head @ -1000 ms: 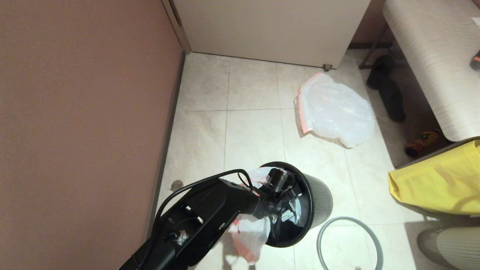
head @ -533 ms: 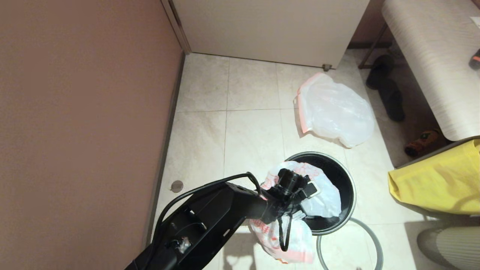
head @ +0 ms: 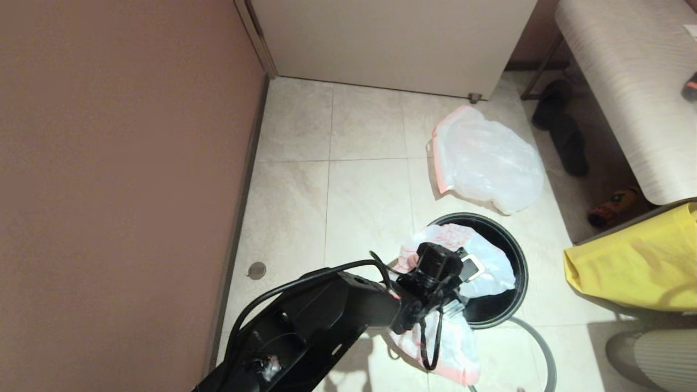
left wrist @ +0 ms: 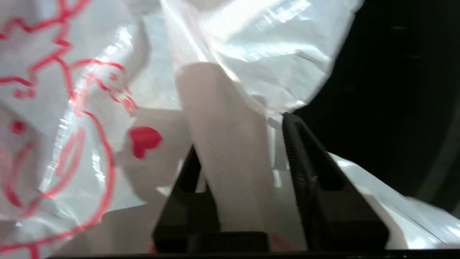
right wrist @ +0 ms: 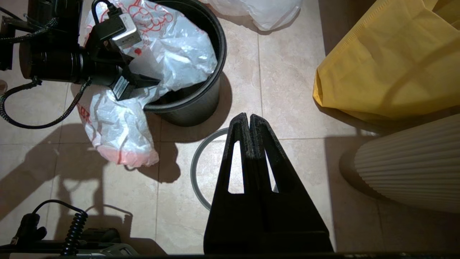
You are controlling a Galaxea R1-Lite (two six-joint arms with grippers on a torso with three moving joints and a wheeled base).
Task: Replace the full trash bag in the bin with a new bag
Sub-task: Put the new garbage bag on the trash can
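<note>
The bin [head: 520, 260] stands upright on the tiled floor, black inside. The new bag [head: 486, 270], white with red print, lies half in the bin and half draped over its near rim to the floor [right wrist: 118, 133]. My left gripper [left wrist: 240, 136] is at that rim, open, with a loose fold of the bag between its fingers [left wrist: 305, 169]. The full trash bag [head: 487, 163] lies on the floor beyond the bin. The grey hoop [head: 544, 348] lies flat beside the bin. My right gripper [right wrist: 248, 117] hangs shut and empty above the hoop [right wrist: 196, 169].
A yellow fabric bag [head: 637, 261] sits to the right of the bin. A ribbed beige object [right wrist: 409, 162] stands near it. A bench [head: 626, 81] and dark shoes [head: 561, 130] are at the far right. A brown wall [head: 120, 179] runs along the left.
The bin has gone from tilted to upright and shifted right and away. My left arm followed it with the bag, and its jaws have parted.
</note>
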